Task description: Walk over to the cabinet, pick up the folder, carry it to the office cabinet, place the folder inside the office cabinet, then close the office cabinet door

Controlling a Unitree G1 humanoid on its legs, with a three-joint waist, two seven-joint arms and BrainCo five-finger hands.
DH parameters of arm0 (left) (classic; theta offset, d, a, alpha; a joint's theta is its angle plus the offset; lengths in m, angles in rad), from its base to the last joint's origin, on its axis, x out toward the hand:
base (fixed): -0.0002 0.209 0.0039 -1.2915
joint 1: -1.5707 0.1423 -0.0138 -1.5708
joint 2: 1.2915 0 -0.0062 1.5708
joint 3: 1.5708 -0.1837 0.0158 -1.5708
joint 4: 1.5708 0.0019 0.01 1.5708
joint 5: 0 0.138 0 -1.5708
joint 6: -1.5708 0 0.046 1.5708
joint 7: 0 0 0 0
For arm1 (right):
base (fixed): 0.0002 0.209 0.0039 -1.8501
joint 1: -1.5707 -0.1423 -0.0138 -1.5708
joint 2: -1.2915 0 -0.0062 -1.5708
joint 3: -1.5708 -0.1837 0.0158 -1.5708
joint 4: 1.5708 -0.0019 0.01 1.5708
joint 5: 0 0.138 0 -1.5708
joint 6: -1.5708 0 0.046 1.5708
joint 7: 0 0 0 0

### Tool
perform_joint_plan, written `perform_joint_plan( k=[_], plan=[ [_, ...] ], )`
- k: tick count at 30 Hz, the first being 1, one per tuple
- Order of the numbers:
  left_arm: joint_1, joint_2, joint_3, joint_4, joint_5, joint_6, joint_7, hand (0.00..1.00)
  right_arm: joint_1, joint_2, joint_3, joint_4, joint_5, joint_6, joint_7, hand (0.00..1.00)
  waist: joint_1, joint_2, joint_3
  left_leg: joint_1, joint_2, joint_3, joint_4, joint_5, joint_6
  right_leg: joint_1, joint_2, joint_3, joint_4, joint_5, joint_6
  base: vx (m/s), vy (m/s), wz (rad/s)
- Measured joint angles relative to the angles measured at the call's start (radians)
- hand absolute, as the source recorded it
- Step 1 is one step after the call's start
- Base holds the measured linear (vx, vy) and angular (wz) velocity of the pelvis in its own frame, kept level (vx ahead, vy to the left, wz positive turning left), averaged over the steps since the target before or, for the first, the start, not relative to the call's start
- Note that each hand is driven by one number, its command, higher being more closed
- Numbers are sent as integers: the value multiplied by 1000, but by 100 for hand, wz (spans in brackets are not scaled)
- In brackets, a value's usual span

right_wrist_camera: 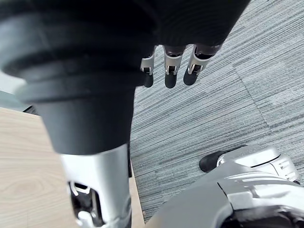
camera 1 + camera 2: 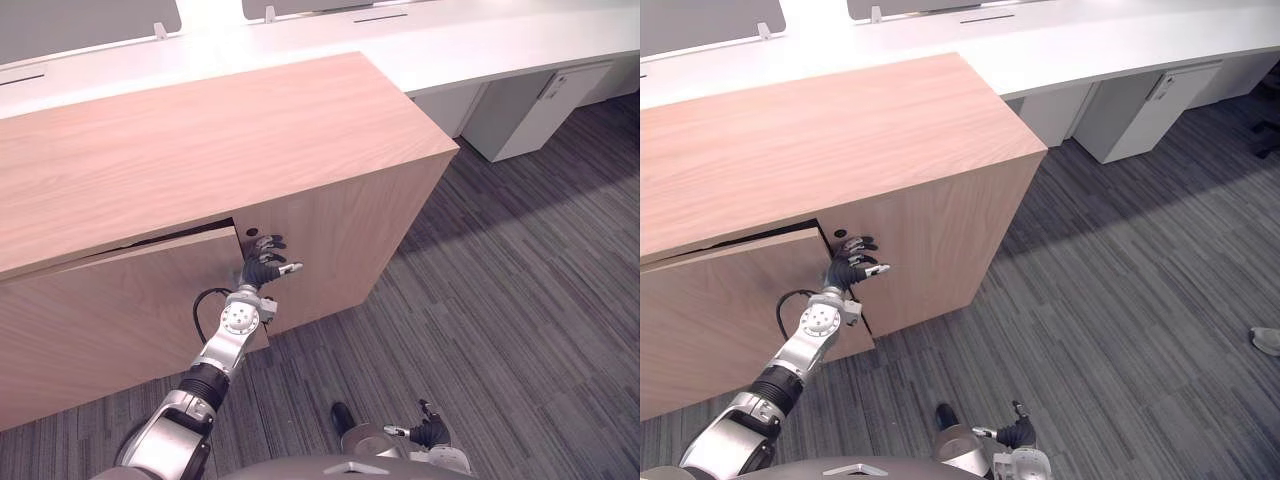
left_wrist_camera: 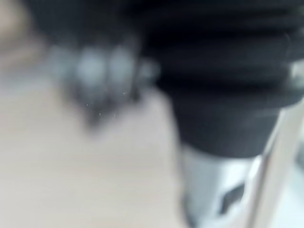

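The light-wood office cabinet (image 2: 250, 130) stands in front of me. Its left door (image 2: 110, 310) hangs slightly ajar, with a dark gap along the door's top edge. My left hand (image 2: 262, 264) reaches out to the free edge of that door, fingers spread and straight against the wood, holding nothing. The left wrist view shows this hand (image 3: 95, 71) close against pale wood. My right hand (image 2: 430, 431) hangs low beside my body over the carpet, and its fingers (image 1: 168, 73) are relaxed and empty.
A long white desk (image 2: 480, 40) runs behind the cabinet, with a white pedestal unit (image 2: 540, 105) under it at the right. Grey striped carpet (image 2: 500, 300) spreads to the right of the cabinet. A pale shoe (image 2: 1266, 340) lies at the far right edge.
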Motion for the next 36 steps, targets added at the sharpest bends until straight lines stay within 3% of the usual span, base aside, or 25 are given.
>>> perform_joint_plan(
  k=[3,6,10,18,24,30,36],
  plan=[
    [46,22,-13,-58,-65,-16,-39,0,0,-3,0,11,1,0,0,0,8,1,0,1,-6,-15,-1,8,2,6,-2,-30,4,-10,-9,-132,-55,11],
    [90,40,-52,-104,-114,-24,-80,0,2,-10,0,20,1,1,4,0,16,9,-1,5,-16,-40,-7,23,2,12,-15,-61,27,-55,0,-122,-46,22],
    [159,39,-108,-158,-136,-43,-134,0,4,-15,1,24,-1,4,12,0,31,13,-5,3,-10,-74,-8,37,2,18,-15,-87,36,-68,19,-89,-42,24],
    [352,66,-188,-105,-151,-45,-253,0,-18,-9,13,102,-1,6,15,0,64,-17,-36,-5,-16,-78,-8,39,3,31,-19,-84,3,-38,32,-16,-5,2],
    [426,75,-107,108,-97,-30,-249,0,-44,-7,33,146,-4,7,21,0,91,-37,-45,1,-17,-75,-8,39,2,47,-18,-87,-17,-22,32,-5,-3,0],
    [445,66,78,325,17,4,-179,0,-50,-9,30,185,-2,14,18,0,130,-44,-44,17,-18,-103,-9,43,7,79,-22,-116,-26,-26,30,-58,-14,12],
    [475,46,143,406,66,32,-163,0,-66,-2,10,219,-4,24,18,0,151,-56,-40,17,-32,-137,-9,47,11,98,-39,-141,-26,-41,34,-48,4,17]
  ],
)
